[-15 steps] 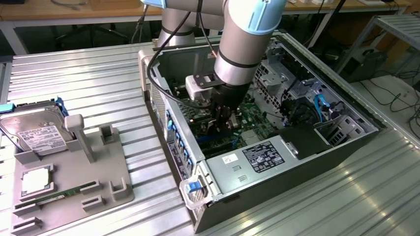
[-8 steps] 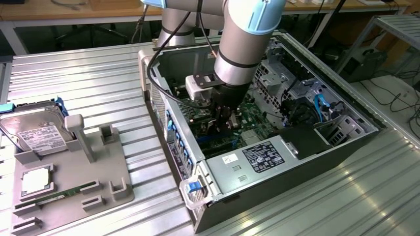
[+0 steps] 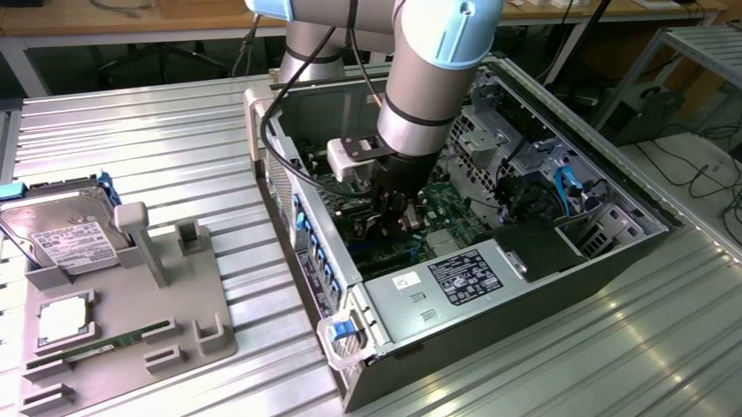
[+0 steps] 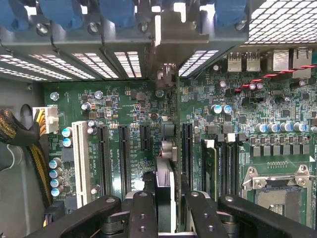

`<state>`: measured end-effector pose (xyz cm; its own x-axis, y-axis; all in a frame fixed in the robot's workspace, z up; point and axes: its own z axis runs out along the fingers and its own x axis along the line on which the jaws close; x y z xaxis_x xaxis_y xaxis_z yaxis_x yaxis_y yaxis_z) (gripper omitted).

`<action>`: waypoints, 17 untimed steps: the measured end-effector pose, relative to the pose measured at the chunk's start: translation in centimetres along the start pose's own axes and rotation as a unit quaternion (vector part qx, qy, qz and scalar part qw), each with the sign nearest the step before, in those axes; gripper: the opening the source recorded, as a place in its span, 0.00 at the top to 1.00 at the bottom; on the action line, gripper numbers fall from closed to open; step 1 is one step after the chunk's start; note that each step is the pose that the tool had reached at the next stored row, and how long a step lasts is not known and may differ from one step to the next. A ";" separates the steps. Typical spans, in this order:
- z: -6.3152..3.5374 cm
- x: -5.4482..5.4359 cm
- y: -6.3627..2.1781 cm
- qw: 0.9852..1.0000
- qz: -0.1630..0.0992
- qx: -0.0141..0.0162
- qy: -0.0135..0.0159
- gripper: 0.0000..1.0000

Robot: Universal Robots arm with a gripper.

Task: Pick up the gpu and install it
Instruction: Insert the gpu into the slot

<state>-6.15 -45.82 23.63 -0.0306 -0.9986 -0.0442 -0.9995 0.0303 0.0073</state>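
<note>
The gpu (image 4: 165, 191) is held edge-on between the gripper's (image 4: 166, 210) black fingers (image 4: 143, 213), which are clamped on the card from both sides. It hangs inside the open computer case (image 3: 383, 326), down over the green motherboard (image 4: 124, 104), in among the row of black expansion slots (image 4: 187, 148). Its pale metal bracket end (image 4: 166, 39) reaches toward the perforated rear wall of the case with its blue slot clips (image 4: 64, 12).

To seat the card well, I judge that its lower edge has to run true along one slot from end to end, with the bracket lined up with its own opening in the rear wall — a card skewed across the slot would bind or press on the capacitors (image 4: 221, 109) nearby. The push should go straight down onto the board, evenly along the card's length, not rocking at one end. In the wrist view the card looks to sit between two slots, close to the right-hand one; whether its contacts have entered a slot cannot be told.

In the exterior view the arm (image 3: 435, 78) comes down steeply from above — the wrist pointing almost straight into the case — with the black cable (image 3: 284, 165) looping beside it. The grey parts tray (image 3: 128, 339) with the hard drive (image 3: 64, 234) lies well apart on the ribbed metal tabletop (image 3: 174, 130).
</note>
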 end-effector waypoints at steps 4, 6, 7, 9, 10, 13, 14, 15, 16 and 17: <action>0.01 0.0 0.00 1.000 0.000 0.000 0.000 0.73; 0.01 0.0 0.00 1.000 0.000 0.000 0.000 0.73; 0.01 0.0 0.00 1.000 0.000 0.000 0.000 0.73; 0.02 0.0 0.00 1.000 0.000 0.000 0.000 0.73; 0.02 0.0 0.00 1.000 0.000 0.000 0.000 0.73; 0.01 0.0 0.00 1.000 0.000 0.000 0.000 0.73; 0.01 0.0 0.00 1.000 0.000 0.000 0.000 0.73; 0.01 0.0 0.00 1.000 0.000 0.000 0.000 0.73; 0.02 0.0 0.00 1.000 0.000 0.000 0.000 0.73; 0.22 0.0 0.00 1.000 0.000 0.000 0.000 0.73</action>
<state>-6.15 -45.82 23.42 -0.0306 -0.9986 -0.0440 -0.9995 0.0303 0.0074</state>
